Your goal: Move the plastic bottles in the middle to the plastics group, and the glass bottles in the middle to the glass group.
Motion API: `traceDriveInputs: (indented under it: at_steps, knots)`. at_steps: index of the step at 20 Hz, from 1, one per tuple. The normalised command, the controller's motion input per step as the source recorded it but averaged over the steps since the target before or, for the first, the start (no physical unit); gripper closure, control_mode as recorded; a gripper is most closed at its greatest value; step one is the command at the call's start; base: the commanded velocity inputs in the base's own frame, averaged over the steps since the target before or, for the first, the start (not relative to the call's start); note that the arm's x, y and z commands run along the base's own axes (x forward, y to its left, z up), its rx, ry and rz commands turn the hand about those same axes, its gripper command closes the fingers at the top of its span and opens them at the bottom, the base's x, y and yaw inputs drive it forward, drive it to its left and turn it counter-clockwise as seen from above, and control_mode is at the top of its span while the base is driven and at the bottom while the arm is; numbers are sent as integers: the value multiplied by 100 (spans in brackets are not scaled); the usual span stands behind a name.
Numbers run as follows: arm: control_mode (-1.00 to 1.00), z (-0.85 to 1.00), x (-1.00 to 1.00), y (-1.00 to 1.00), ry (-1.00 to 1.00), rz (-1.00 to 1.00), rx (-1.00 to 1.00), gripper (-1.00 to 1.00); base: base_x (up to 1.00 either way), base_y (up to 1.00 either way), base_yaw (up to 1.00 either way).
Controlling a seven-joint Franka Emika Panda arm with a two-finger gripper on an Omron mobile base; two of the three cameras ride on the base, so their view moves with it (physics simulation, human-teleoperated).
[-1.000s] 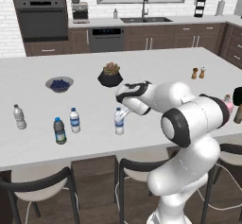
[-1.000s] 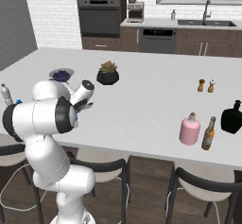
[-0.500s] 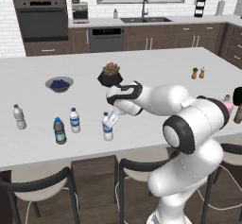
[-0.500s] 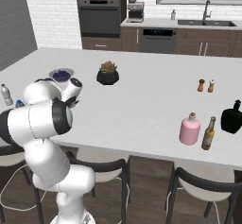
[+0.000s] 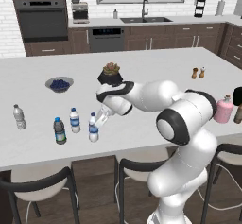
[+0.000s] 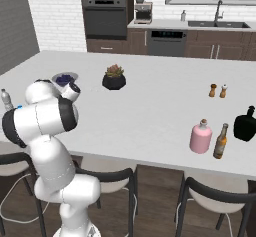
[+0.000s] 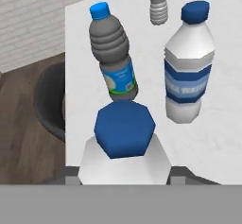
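Three small bottles (image 5: pixel 74 120) stand upright together near the counter's front edge. A pink bottle (image 6: pixel 201 136) stands far right.

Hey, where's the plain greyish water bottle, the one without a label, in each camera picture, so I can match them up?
Left base view: the plain greyish water bottle stands far left on the white counter.
Right base view: at the left edge, left of the arm.
Hand view: top centre, partly cut off.
Shared landmark: the white counter.
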Motion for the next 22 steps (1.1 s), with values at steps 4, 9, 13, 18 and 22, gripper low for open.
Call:
traceDriveInputs:
  at_steps: [4, 9, 13, 18, 22]
  knots:
    - [-100, -5, 12, 48, 0, 1, 19, 100, 0, 0, 0]
    - [-100, -6, 22, 45, -2, 0, 5, 100, 0, 0, 0]
    - [-100, -11, 18, 32, 0, 0, -1, 100, 0, 0, 0]
    - [-100, -12, 16, 21, 0, 0, -6, 100, 0, 0, 0]
    - [-100, -14, 1, 2, 0, 0, -8, 100, 0, 0, 0]
